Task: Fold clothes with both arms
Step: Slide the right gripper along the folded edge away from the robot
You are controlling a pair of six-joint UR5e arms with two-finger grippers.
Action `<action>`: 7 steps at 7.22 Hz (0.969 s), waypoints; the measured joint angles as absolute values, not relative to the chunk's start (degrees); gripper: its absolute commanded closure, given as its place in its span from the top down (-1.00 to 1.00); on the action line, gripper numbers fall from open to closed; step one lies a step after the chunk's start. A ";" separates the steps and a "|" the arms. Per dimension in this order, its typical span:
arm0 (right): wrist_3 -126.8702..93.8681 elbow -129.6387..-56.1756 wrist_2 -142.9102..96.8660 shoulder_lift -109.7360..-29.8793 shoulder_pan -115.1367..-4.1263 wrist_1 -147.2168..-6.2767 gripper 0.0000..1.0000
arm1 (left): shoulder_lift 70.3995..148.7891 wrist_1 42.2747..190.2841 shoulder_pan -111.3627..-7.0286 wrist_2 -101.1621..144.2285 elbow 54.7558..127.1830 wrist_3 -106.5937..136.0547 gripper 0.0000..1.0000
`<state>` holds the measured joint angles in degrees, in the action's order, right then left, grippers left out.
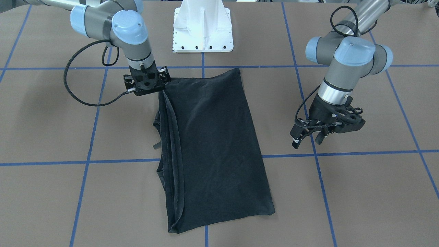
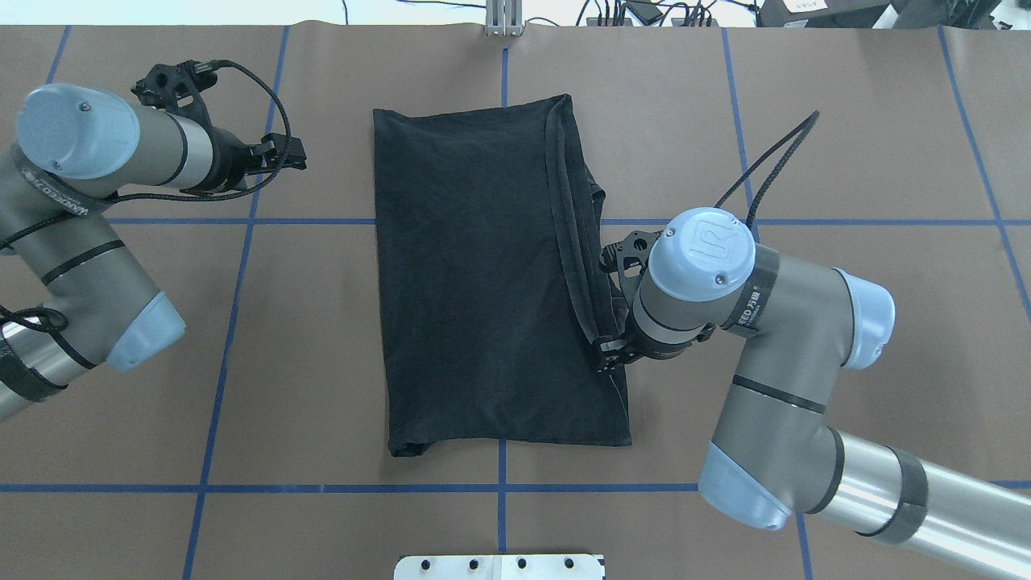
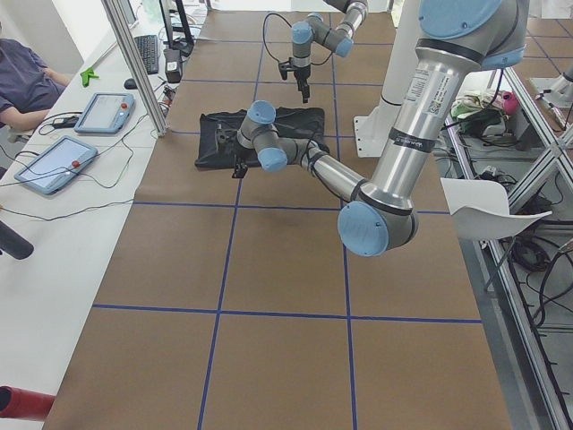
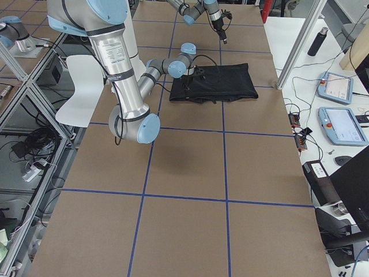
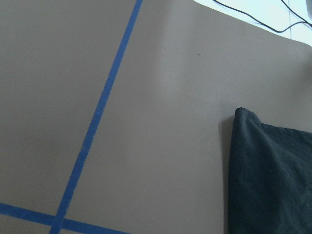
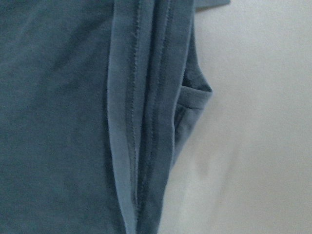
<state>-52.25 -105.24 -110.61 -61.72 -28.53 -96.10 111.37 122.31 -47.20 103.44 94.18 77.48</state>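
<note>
The black T-shirt (image 1: 212, 144) (image 2: 475, 274) lies flat on the brown table, folded lengthwise into a long rectangle. Its plain side faces up, and stacked hems and a sleeve tip (image 6: 195, 97) run along the side toward the robot's right. My right gripper (image 1: 148, 90) (image 2: 606, 304) points down over that hemmed edge near the shirt's robot-side corner. Its jaws are spread open, and no cloth is lifted. My left gripper (image 1: 307, 140) (image 2: 294, 155) hangs open above bare table, well clear of the shirt's other long edge (image 5: 234, 146).
The white pedestal base (image 1: 202, 31) stands at the robot side of the table. Blue tape lines (image 2: 233, 322) grid the brown surface. A seated person (image 3: 22, 76) and control tablets (image 3: 103, 112) are on the bench beyond the table's far edge.
</note>
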 measured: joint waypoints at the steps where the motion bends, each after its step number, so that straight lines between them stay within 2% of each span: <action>1: -52.15 -101.88 -110.11 -58.62 -28.55 -96.13 0.95 | 111.36 122.31 -47.20 103.44 94.16 77.40 1.00; 3: -51.30 -96.99 -108.92 -55.58 -28.56 -96.08 0.95 | 111.36 122.27 -47.20 103.47 94.10 77.35 1.00; 7: -50.55 -93.81 -108.54 -55.50 -29.00 -96.29 0.94 | 111.41 122.26 -47.20 103.50 94.12 77.36 1.00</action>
